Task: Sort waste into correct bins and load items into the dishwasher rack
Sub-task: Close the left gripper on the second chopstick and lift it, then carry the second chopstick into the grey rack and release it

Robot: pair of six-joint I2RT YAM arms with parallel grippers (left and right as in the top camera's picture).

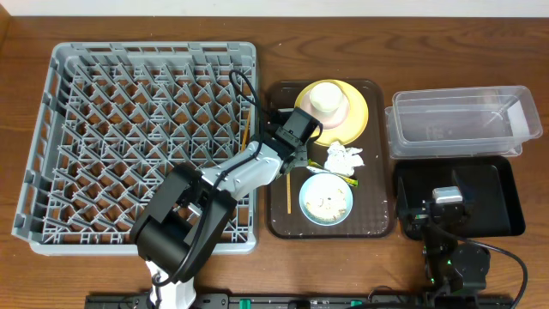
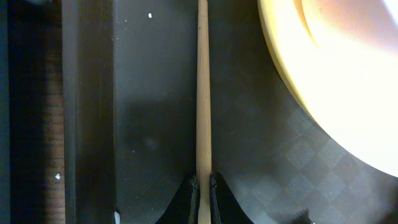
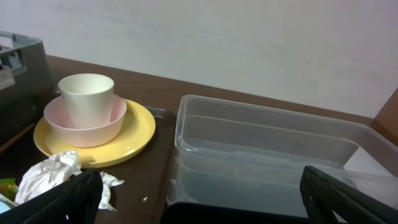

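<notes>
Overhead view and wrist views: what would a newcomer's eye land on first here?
The big grey dishwasher rack fills the left side of the table. Beside it, on the brown tray, a yellow plate carries a stacked bowl and cup. The left pincer is shut on a wooden chopstick right beside that plate.

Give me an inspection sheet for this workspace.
Surface: brown wooden table, brown serving tray on it.
Job's things: grey plastic peg rack; round yellow plate under pale bowl and white cup; light blue bowl holding rice crumbs; crumpled white tissue; yellow-green wrapper; clear plastic tub; shallow black tray.
Clutter: nothing seen.
Grippers: left gripper shut on thin wooden chopstick; right gripper open over black tray.
Cables: black cable on left arm.
Surroundings: pale wall.
</notes>
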